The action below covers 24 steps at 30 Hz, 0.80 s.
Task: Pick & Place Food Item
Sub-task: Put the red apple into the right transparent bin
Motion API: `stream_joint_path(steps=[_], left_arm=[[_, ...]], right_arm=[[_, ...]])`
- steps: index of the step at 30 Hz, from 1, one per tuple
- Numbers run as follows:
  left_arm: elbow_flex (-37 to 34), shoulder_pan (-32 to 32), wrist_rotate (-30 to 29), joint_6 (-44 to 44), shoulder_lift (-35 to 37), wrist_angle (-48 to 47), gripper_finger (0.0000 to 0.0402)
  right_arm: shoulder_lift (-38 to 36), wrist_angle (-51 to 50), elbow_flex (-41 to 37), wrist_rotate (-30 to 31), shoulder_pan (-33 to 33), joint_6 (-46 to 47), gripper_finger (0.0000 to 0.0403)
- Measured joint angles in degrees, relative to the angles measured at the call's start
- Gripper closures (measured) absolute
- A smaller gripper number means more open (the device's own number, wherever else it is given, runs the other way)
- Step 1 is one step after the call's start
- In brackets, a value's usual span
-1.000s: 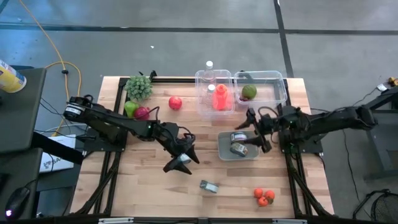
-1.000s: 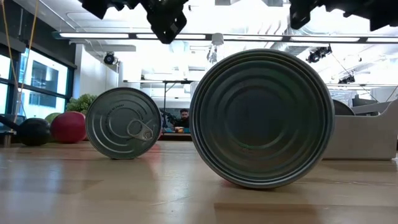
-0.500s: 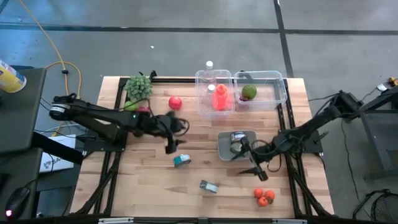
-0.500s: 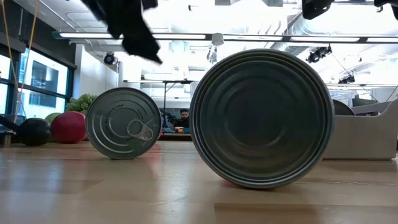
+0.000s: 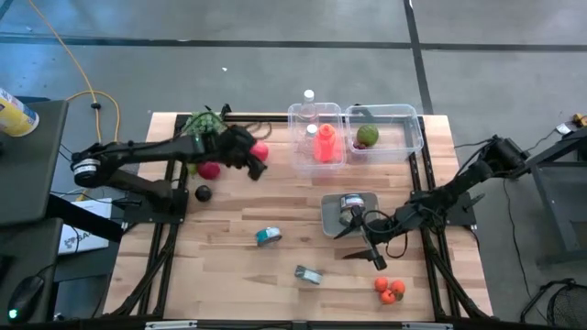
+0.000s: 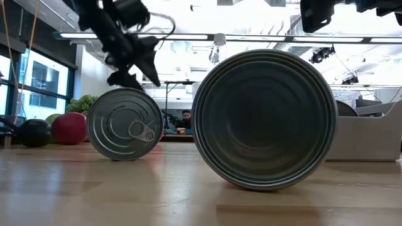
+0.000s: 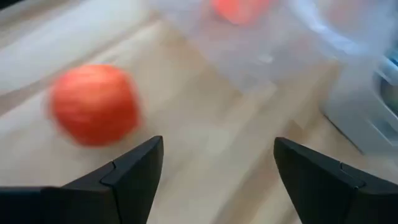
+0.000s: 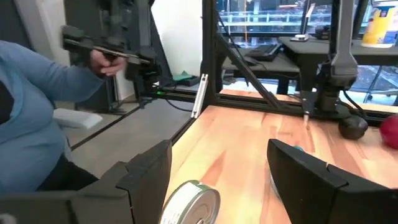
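Observation:
A red apple lies on the table near the far edge, beside the clear bins. My left gripper hovers open just short of it, touching nothing. A teal-labelled can lies on its side mid-table, and a second can lies nearer the near edge. A third can rests in a grey tray. My right gripper is open above the table, on the near side of the tray.
Two clear bins at the far edge hold an orange bottle and a green fruit. Leafy greens, a red fruit and a dark plum sit left. Tomatoes lie near right. A person in blue stands beyond the table.
My left gripper has left the teal-labelled can lying mid-table and swung toward the far edge, up to the red apple. My right gripper drew away from the grey tray toward the near edge and then stayed there. The can in the tray kept its place.

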State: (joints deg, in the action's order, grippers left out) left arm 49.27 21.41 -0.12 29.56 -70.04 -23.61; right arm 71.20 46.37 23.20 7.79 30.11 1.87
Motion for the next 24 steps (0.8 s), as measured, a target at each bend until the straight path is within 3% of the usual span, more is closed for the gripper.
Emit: stream_joint_path(steps=[6,15,21,24], left_arm=[[-3.7,7.01,-0.84,5.25,-1.39,6.97,0.0106],[-3.86,7.74,-1.63,5.37,-2.89,7.88,0.0106],[-3.86,7.55,-11.92,6.37,-3.51,7.86,0.0106],[-3.86,7.24,-12.7,6.5,-5.12,7.87,0.0106]], right_arm=[[0.0,-0.44,0.0,-0.41,0.33,0.9,0.0152],[0.0,-0.72,0.0,-0.24,0.28,0.91,0.0152],[0.0,-0.73,0.0,-0.24,0.28,0.92,0.0152],[0.0,-0.84,0.0,-0.24,0.28,0.94,0.0152]])
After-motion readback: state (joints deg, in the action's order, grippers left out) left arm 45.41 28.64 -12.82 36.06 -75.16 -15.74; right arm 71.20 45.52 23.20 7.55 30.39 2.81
